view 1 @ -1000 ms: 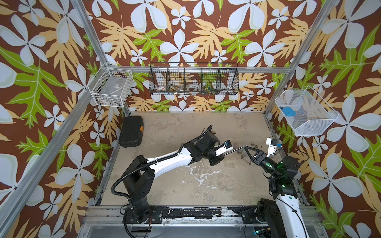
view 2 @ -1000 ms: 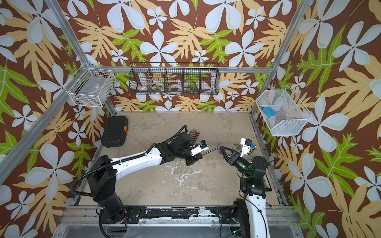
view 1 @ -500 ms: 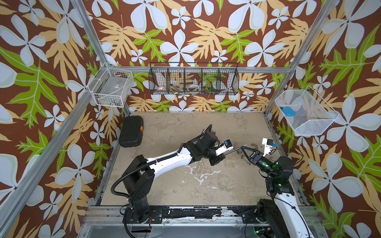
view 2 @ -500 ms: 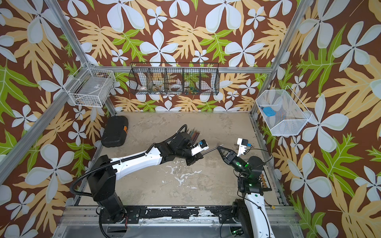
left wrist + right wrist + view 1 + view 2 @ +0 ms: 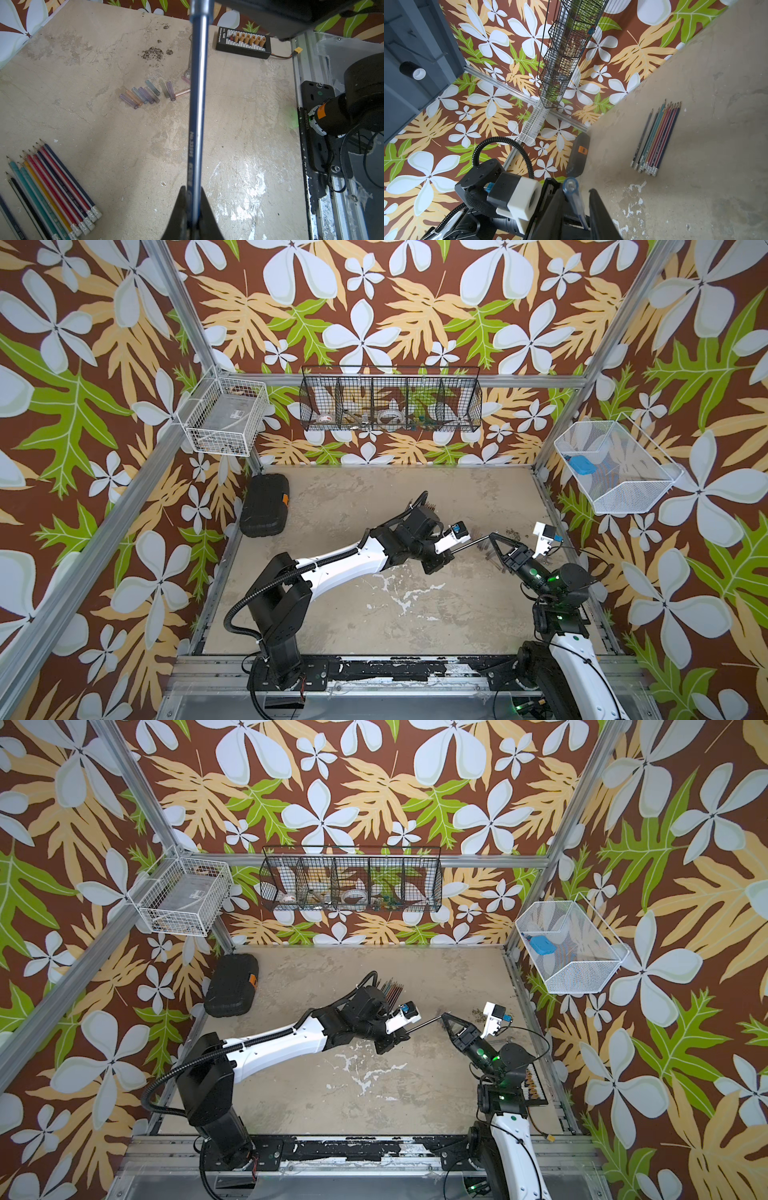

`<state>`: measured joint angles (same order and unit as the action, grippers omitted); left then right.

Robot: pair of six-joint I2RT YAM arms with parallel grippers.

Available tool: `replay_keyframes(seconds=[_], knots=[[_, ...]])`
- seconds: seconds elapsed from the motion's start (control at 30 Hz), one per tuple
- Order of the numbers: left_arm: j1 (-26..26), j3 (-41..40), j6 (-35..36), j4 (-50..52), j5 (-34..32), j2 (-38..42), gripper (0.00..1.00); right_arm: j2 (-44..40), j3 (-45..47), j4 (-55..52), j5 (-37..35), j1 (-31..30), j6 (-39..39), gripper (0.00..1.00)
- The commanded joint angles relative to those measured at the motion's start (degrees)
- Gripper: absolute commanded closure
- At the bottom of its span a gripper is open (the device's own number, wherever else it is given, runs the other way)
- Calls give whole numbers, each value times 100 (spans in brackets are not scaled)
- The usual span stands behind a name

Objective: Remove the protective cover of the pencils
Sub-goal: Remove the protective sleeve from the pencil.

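My left gripper (image 5: 192,193) is shut on a dark blue pencil (image 5: 197,104), which it holds at an upward slant above the table (image 5: 471,542). The pencil's far end reaches my right gripper (image 5: 491,536). In the right wrist view a clear blue cover (image 5: 574,199) lies lengthwise between that gripper's (image 5: 576,190) jaws. It leans on one finger, with a gap to the other. Several bare pencils (image 5: 56,187) lie in a row on the table (image 5: 656,141). Several loose tinted covers (image 5: 145,94) lie in a cluster below the held pencil.
A black case (image 5: 264,512) lies at the table's far left. A black charging board (image 5: 243,42) with orange plugs sits by the right rail. Dirt specks (image 5: 152,54) mark the table near the covers. Wire baskets (image 5: 390,400) hang on the walls.
The right arm's wrist has shifted slightly toward the left arm and back. Its fingertips stay at the pencil's end. The left arm has held still with the pencil.
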<state>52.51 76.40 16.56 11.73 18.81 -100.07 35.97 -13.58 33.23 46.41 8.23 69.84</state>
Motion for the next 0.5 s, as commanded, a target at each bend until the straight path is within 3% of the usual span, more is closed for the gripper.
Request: replay_keyframes(seconds=[0.0, 0.33, 0.47], knots=[[-2, 33, 13, -30, 70, -4, 100, 63, 39, 465, -92, -14, 245, 75], [-10, 42, -8, -21, 86, -12, 100, 226, -38, 561, -134, -74, 252, 77], [-6, 50, -4, -17, 88, -29, 100, 279, -30, 563, -153, -80, 218, 82]])
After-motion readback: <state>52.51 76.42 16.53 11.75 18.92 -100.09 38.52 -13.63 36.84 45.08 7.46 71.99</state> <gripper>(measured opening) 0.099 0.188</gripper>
